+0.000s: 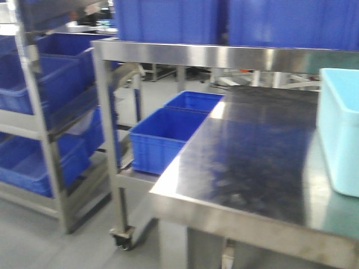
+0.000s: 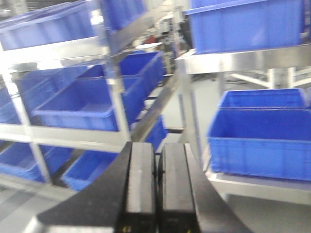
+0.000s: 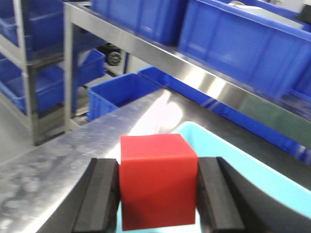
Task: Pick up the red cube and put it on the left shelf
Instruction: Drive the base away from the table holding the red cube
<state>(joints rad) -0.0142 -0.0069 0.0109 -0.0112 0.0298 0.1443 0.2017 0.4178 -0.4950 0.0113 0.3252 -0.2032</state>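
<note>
In the right wrist view the red cube [image 3: 158,179] sits squeezed between two black pads, so my right gripper [image 3: 158,167] is shut on it. The cube hangs over the near corner of a light blue bin [image 3: 252,170]. The left shelf [image 1: 42,134] is the tall steel rack of blue crates at the far left, and it also fills the left wrist view, left shelf [image 2: 63,138]. My left gripper [image 2: 156,148] is shut with nothing in it and points toward that rack. Neither gripper shows in the front view.
A steel worktable [image 1: 247,162] fills the front right, with the light blue bin [image 1: 339,129] on its right side. A steel overhead shelf [image 1: 213,56] carries large blue crates. Two blue crates [image 1: 160,137] sit low behind the table's left edge. A caster [image 1: 123,238] stands on the grey floor.
</note>
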